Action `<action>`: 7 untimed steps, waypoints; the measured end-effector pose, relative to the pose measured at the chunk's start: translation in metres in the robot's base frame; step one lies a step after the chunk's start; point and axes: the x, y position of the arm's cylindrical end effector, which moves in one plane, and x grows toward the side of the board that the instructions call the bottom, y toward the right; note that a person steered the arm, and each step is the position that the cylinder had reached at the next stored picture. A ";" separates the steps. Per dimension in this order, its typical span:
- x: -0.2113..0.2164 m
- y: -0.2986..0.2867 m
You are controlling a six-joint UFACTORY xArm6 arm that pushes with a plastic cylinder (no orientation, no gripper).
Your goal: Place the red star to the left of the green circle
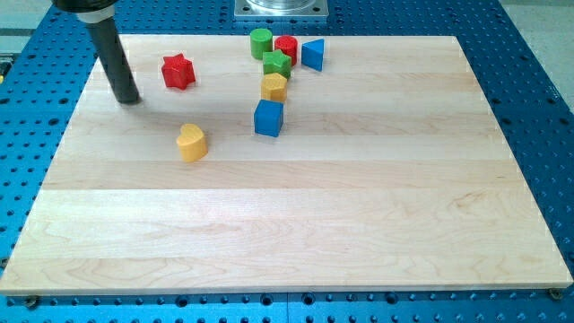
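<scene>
The red star (pixel 178 71) lies on the wooden board near the view's top left. The green circle (pixel 261 42) stands at the view's top middle, well to the right of the star. My tip (pixel 129 98) rests on the board to the left of the red star and slightly below it, a short gap apart from it. The dark rod rises from the tip toward the view's top left corner.
A red cylinder (pixel 286 48), a green star (pixel 276 63) and a blue triangle (pixel 313 55) cluster beside the green circle. Below them are a yellow hexagon (pixel 274 87) and a blue cube (pixel 269 117). A yellow heart (pixel 192 142) lies lower left. The board (pixel 296 215) sits on a blue perforated table.
</scene>
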 end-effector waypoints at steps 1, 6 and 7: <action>-0.007 0.034; -0.083 0.093; -0.090 0.089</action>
